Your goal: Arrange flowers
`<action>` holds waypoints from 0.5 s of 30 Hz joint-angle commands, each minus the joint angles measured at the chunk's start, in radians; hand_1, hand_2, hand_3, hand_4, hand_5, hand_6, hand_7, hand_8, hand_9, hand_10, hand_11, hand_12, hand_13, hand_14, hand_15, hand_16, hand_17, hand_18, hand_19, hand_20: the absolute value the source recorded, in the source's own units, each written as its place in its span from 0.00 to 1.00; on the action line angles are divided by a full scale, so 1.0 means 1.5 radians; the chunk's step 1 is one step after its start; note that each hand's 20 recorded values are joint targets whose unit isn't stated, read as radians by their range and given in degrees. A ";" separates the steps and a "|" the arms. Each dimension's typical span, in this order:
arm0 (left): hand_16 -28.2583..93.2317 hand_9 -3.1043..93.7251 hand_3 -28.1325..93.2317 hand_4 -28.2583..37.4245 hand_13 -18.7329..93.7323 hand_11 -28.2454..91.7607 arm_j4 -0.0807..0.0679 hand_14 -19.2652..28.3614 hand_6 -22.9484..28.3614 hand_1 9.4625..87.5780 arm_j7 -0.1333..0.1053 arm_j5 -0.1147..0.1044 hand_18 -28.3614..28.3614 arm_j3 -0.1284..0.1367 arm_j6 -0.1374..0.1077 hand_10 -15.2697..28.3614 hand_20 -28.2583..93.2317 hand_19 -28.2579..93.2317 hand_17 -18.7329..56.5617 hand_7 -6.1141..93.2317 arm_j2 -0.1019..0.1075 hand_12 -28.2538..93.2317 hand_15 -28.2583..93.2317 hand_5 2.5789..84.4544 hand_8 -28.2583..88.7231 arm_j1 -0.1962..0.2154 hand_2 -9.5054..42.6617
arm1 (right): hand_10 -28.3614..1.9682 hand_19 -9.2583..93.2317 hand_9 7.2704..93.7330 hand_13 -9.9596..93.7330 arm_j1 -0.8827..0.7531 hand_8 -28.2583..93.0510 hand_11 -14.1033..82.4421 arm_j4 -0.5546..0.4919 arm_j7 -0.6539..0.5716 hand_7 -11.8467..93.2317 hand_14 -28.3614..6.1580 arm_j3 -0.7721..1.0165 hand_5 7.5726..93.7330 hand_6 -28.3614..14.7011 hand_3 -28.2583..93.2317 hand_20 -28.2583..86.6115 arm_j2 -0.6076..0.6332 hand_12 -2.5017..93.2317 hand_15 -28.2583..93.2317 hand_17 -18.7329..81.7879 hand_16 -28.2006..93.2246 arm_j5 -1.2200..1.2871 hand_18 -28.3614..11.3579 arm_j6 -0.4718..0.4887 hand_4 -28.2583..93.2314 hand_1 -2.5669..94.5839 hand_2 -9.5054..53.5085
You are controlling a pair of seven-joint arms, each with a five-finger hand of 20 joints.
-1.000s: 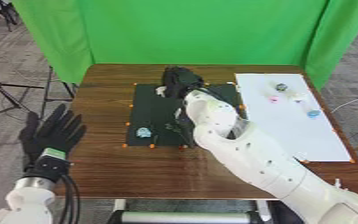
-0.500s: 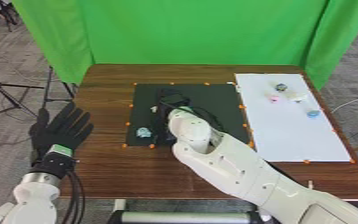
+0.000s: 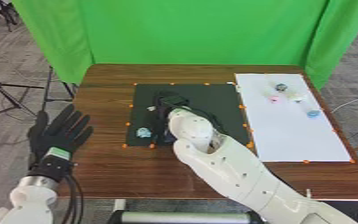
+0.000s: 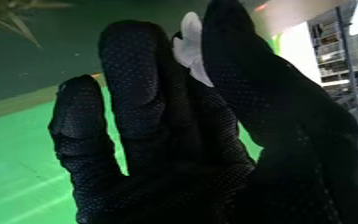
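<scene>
Clearly, right robot hand (image 3: 170,100) closed round white petals (image 4: 189,44), left robot hand (image 3: 55,136) straight-fingered.

Has mat (image 3: 220,105) left of sheet (image 3: 295,145) on table (image 3: 102,125); bears flower (image 3: 143,133) on mat, flowers (image 3: 313,113) on sheet; has curtain (image 3: 193,35) behind.

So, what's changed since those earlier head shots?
The right hand has come nearer the robot and a little left over the dark mat. It now has white petals between thumb and fingers; when it took hold I can't tell. The left hand has shifted slightly right, fingers open. The pale blue flower on the mat stayed put.
</scene>
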State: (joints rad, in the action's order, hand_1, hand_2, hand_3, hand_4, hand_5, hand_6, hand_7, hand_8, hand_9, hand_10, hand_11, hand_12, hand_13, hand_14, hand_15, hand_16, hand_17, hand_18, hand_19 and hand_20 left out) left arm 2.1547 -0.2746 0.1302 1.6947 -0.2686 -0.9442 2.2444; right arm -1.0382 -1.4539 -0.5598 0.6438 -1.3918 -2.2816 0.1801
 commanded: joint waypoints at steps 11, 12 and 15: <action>0.17 0.32 0.80 0.00 0.33 0.42 -0.004 0.69 0.57 0.24 -0.012 -0.006 0.71 -0.014 -0.002 0.66 0.31 0.45 0.17 0.22 0.013 0.33 0.51 0.39 0.15 -0.001 0.34 | 0.37 0.93 0.65 0.76 0.009 0.13 0.28 -0.028 0.002 0.23 0.47 -0.041 0.61 0.47 0.83 0.52 0.021 0.14 0.67 0.54 0.45 0.033 0.09 -0.054 0.00 0.36 0.24; 0.17 0.32 0.79 0.00 0.33 0.42 -0.004 0.69 0.57 0.24 -0.015 -0.007 0.71 -0.014 -0.002 0.66 0.31 0.45 0.17 0.22 0.014 0.33 0.51 0.39 0.16 -0.002 0.34 | 0.36 0.92 0.64 0.76 0.010 0.13 0.27 -0.029 0.001 0.23 0.45 -0.041 0.60 0.47 0.82 0.52 0.022 0.14 0.67 0.54 0.45 0.039 0.09 -0.053 0.00 0.33 0.28; 0.17 0.32 0.79 0.00 0.33 0.42 -0.004 0.69 0.57 0.24 -0.017 -0.008 0.71 -0.014 -0.002 0.66 0.31 0.45 0.17 0.22 0.015 0.33 0.51 0.39 0.16 -0.002 0.34 | 0.34 0.92 0.63 0.75 0.010 0.13 0.27 -0.031 -0.002 0.22 0.43 -0.043 0.59 0.45 0.81 0.52 0.027 0.14 0.67 0.54 0.45 0.045 0.08 -0.059 0.00 0.29 0.34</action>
State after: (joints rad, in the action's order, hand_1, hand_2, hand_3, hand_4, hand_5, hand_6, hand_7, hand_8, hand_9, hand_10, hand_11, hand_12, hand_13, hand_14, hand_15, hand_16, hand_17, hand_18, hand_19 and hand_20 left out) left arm 2.1453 -0.2875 0.1270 1.6725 -0.2685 -0.9308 2.2406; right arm -1.0320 -1.4870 -0.5613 0.5818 -1.3655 -2.2339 0.1140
